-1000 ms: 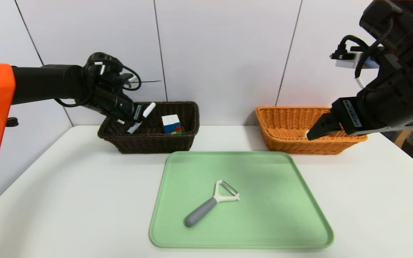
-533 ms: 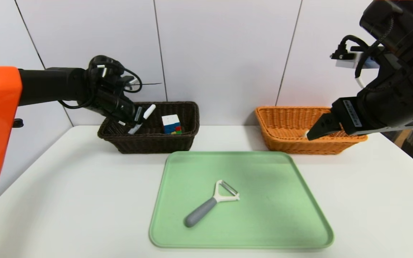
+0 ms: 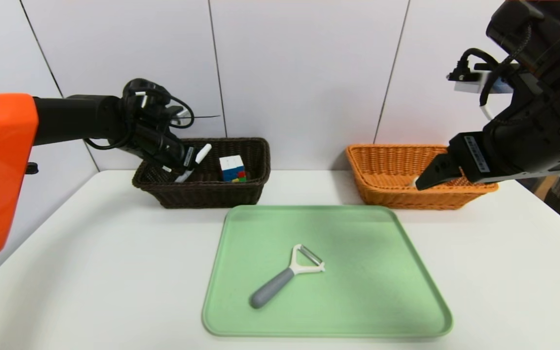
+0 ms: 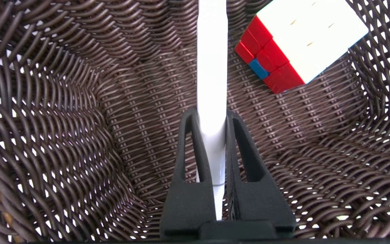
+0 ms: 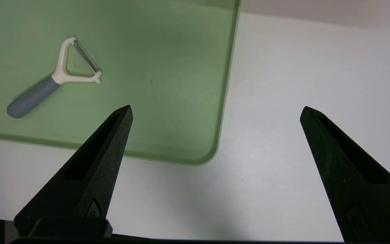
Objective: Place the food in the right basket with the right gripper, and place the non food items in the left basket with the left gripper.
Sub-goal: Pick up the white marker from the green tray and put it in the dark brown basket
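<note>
Head view, left to right. At the left of the frame my left gripper (image 3: 186, 160) reaches over the near-left corner of the dark brown wicker basket (image 3: 212, 197), fingers closed tight on the white marker pen (image 3: 195, 161); the pen slants up to the right, white end low inside the basket. In the left wrist view the same gripper (image 4: 211, 122) pinches the pen (image 4: 212, 67) on both sides above the woven floor (image 4: 80, 118). The puzzle cube (image 3: 232, 168), white face up, rests inside this basket toward its right end, apart from the pen. At lower centre the grey-handled Y-peeler (image 3: 285, 276) lies on the green tray (image 3: 382, 291), handle toward the lower left, blade head toward the upper right. At the right the orange-tan wicker basket (image 3: 387, 194) stands behind the tray; a small pale patch by my right fingertip may be the food, mostly hidden. My right gripper (image 3: 418, 183) hangs before this basket; the right wrist view shows its fingers (image 5: 113, 135) spread wide, holding nothing, above the table (image 5: 300, 67) beside the tray's corner (image 5: 195, 149).
</note>
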